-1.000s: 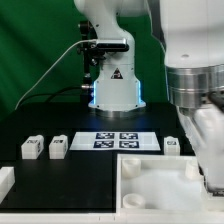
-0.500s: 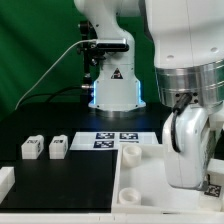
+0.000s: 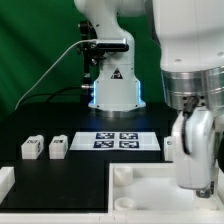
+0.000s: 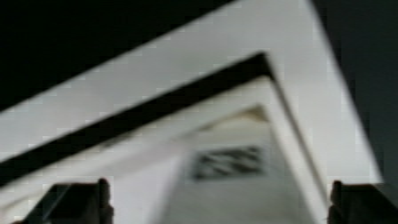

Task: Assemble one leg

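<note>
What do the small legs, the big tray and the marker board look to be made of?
The legs look like matte white plastic: blocky, even white, each with a printed tag. The tray seems the same, with thick moulded rims. The marker board looks thin, flat and white, card or plastic; I cannot tell which.

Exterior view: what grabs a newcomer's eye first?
The robot arm fills the exterior view's right, its gripper hanging low over the large white tray at the bottom edge. Behind, the marker board lies flat before the arm's base, and two small white legs stand side by side at the exterior view's left. In the wrist view the dark fingers frame the tray's rim.
</note>
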